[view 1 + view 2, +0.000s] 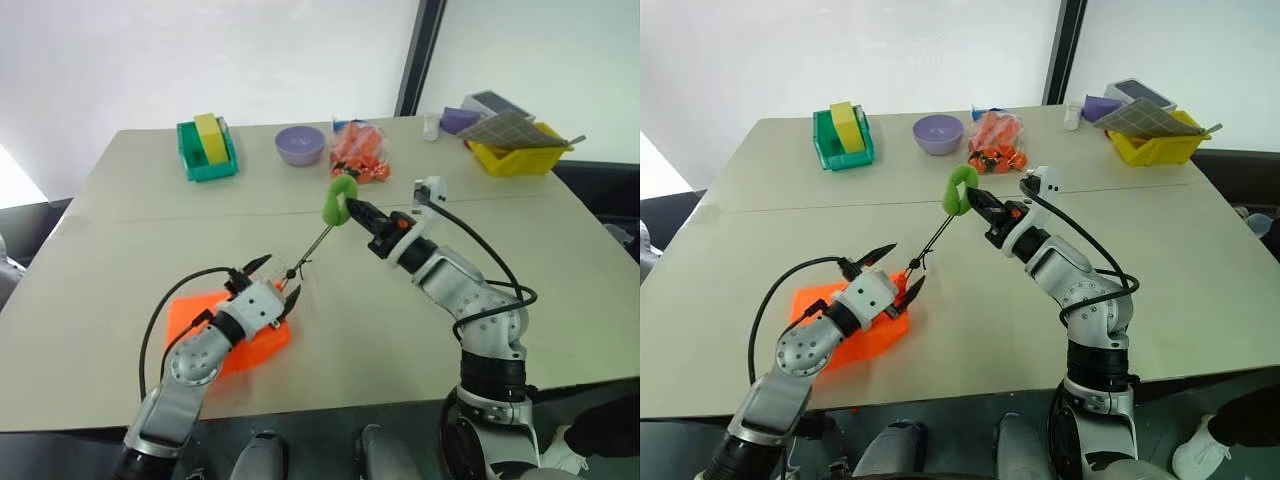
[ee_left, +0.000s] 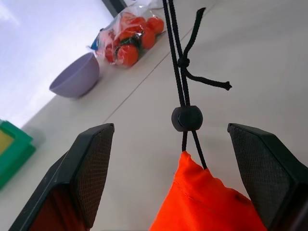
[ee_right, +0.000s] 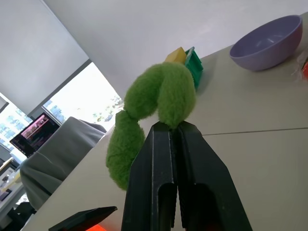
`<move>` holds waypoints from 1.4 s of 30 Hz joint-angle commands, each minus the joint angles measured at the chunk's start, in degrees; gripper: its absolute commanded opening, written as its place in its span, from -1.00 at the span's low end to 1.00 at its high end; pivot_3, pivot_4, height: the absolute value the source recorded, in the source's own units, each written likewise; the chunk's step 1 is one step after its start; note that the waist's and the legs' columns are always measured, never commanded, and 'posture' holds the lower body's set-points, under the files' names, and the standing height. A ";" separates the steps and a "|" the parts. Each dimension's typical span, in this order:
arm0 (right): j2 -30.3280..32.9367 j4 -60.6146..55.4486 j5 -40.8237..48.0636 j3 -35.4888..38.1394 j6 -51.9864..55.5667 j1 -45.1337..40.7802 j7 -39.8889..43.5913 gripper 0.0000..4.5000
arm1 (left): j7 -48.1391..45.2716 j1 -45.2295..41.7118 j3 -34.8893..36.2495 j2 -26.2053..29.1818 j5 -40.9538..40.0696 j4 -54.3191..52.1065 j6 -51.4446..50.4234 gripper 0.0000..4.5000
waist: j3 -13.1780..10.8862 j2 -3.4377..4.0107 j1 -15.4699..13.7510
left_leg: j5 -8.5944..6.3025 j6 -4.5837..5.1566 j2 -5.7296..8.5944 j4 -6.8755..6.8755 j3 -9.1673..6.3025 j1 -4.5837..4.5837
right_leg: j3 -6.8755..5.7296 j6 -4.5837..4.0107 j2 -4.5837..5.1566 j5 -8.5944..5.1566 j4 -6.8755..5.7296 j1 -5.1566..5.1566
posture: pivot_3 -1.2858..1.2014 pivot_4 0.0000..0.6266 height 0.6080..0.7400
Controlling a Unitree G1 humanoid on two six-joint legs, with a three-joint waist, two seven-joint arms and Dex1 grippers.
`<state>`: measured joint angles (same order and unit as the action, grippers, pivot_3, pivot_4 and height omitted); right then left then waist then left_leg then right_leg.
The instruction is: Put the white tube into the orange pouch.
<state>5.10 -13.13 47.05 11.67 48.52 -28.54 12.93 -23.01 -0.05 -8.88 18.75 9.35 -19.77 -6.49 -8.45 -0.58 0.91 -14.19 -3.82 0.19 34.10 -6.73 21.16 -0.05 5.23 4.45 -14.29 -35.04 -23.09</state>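
Note:
The orange pouch [image 1: 195, 318] lies flat on the table near the front left, partly under my left arm. My left gripper [image 1: 280, 278] stands open over the pouch's neck, one finger on each side of the black cord lock [image 2: 186, 119], touching nothing. A thin black cord [image 1: 315, 245] runs taut from the neck up to the green pull [image 1: 340, 200]. My right gripper [image 1: 353, 207] is shut on that pull and holds it above the middle of the table. The white tube is out of view.
Along the table's far edge stand a green bin [image 1: 207, 150] with a yellow block, a purple bowl [image 1: 300, 145], a clear bag of orange-red items [image 1: 360, 155], a tiny white bottle [image 1: 431, 125] and a yellow tray [image 1: 515, 155] with things on it.

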 commanded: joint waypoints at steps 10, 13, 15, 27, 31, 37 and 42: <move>1.57 -4.14 1.77 -3.59 -0.33 -0.60 2.25 -1.00 | -21.39 -7.88 18.37 5.00 -46.49 5.55 -29.63 0.79 | -0.01 0.02 0.14 | 0.01 0.02 -0.01 0.05 -0.02 -0.02 | -0.05 0.05 -0.01 -0.05 -0.03 0.01 | 0.03 -0.52 1.00; 2.37 -5.33 1.54 -5.17 -0.40 -0.39 3.56 -1.00 | -30.07 -13.59 16.67 9.75 -49.15 12.70 -33.28 0.79 | -0.02 0.03 0.30 | 0.02 0.03 0.00 0.06 -0.02 -0.01 | -0.06 0.13 -0.02 -0.10 -0.01 0.01 | 0.03 -0.52 1.00; 2.81 -6.01 1.69 -5.71 -0.49 -0.05 4.21 -1.00 | -34.25 -17.51 15.25 11.80 -49.56 17.63 -35.10 0.79 | -0.01 0.01 0.22 | 0.02 0.03 0.00 0.06 -0.01 0.00 | -0.06 0.09 -0.02 -0.08 0.01 0.01 | 0.03 -0.52 1.00; 3.50 -8.22 3.01 -6.78 -1.05 0.84 5.93 -1.00 | -59.51 -40.78 -2.34 12.57 -32.67 47.76 -19.20 0.79 | 0.00 0.00 0.20 | 0.02 0.03 0.00 0.00 -0.01 0.09 | -0.06 -0.05 -0.04 0.02 0.04 -0.07 | 0.03 -0.52 1.00; 3.53 -8.87 2.88 -6.82 -1.17 1.50 5.62 -1.00 | -64.31 -44.84 -4.82 11.18 -28.67 53.58 -13.84 0.79 | -0.01 0.00 0.32 | 0.02 0.03 0.00 -0.01 -0.01 0.10 | -0.05 -0.02 -0.03 0.02 0.04 -0.09 | 0.03 -0.52 1.00; 3.32 -9.83 2.89 -6.92 -1.21 2.22 5.12 -1.00 | -68.96 -49.37 -4.73 9.77 -25.44 61.04 -7.82 0.79 | -0.01 -0.02 0.22 | 0.02 0.04 0.00 -0.02 -0.02 0.12 | -0.06 0.03 -0.04 0.02 0.01 -0.11 | 0.03 -0.52 1.00; 3.24 -10.29 2.89 -7.09 -1.22 2.66 4.84 -1.00 | -69.49 -51.05 -5.62 9.92 -25.90 63.85 -5.04 0.79 | -0.01 -0.02 0.30 | 0.02 0.04 -0.01 -0.02 -0.02 0.12 | -0.06 0.14 -0.04 0.07 0.00 -0.11 | 0.03 -0.52 1.00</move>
<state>8.79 -20.30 48.68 4.69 48.37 -25.68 17.76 -91.76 -49.44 -14.50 28.43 -16.20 43.73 -12.94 -8.46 -0.60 1.20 -14.17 -3.78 0.18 34.07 -6.75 21.27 -0.11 5.39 4.41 -14.21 -35.04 -23.19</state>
